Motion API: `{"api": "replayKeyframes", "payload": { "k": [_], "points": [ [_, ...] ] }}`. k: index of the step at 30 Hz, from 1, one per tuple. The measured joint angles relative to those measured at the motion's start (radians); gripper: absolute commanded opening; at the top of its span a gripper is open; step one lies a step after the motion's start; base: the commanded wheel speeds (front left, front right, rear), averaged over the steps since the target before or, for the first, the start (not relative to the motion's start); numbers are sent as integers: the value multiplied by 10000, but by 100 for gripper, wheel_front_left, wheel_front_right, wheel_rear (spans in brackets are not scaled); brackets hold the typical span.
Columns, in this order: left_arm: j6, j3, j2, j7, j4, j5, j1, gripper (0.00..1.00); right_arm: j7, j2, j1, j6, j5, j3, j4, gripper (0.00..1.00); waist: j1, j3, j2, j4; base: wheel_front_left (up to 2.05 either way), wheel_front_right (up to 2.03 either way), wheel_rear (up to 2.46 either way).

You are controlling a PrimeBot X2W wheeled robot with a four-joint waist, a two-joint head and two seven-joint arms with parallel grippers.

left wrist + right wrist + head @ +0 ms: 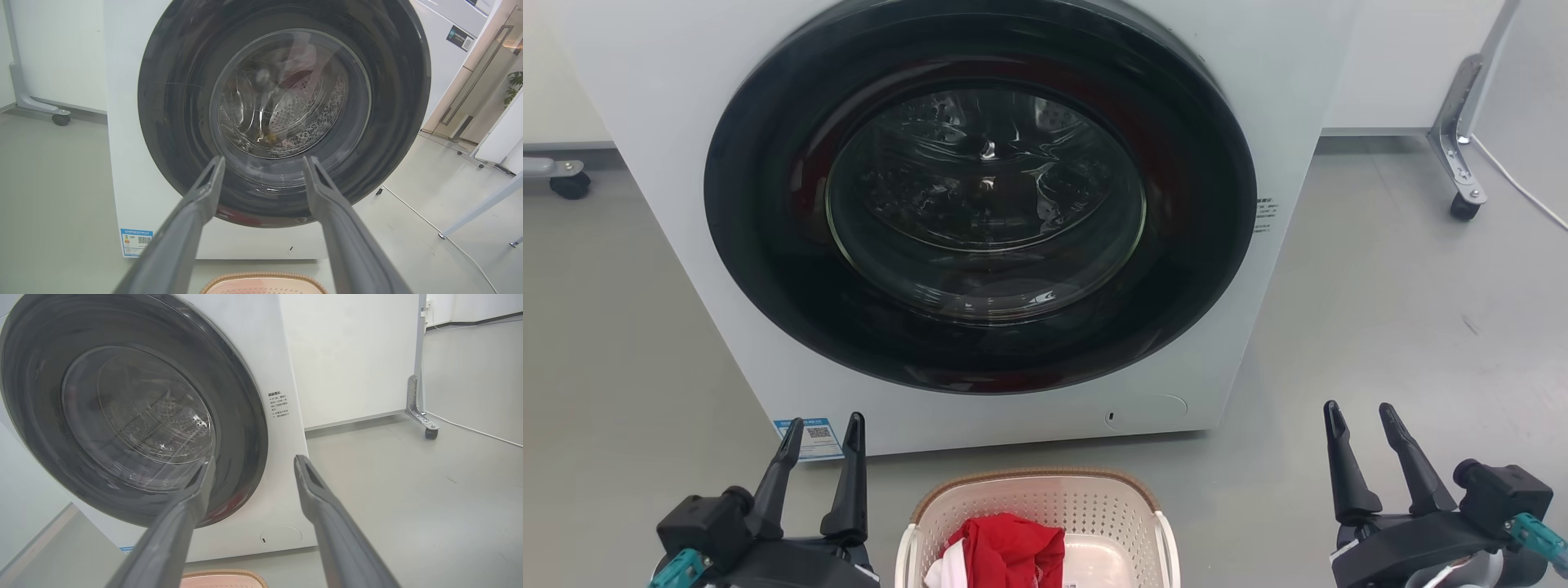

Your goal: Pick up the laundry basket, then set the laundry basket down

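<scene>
I find the basket (1086,506) at 6 o'clock in the head view, standing on the floor (1380,310) just before the washer (670,122), which fills 12 o'clock; the basket's near part is cut off by the bottom edge. It holds a red garment (1009,551) and a scrap of white cloth; nothing else is visible inside. The left gripper (823,422) sits at 8 o'clock and the right gripper (1359,408) at 4 o'clock. Both have their fingers spread, hold nothing and are apart from the basket, the right one well apart. The pick-up has not begun. My judgement: the basket is thin perforated plastic, light, with a small load, so weight is no concern, but the walls will likely flex and smooth plastic may slip between the fingers. The sound holds are the left handle (905,555) and right handle (1170,543), one per gripper, lifted evenly so it stays level. The brown rim (1033,474) is the fallback hold.
</scene>
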Motion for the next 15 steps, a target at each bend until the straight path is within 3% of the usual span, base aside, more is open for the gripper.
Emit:
{"api": "replayKeyframes", "payload": {
  "k": [15],
  "points": [
    [485,-374,192,-577,-604,1994,72,100,-598,-58,183,-311,-1812,251,10,100,0,-18,0,-22,0,0,0]
  ]
}}
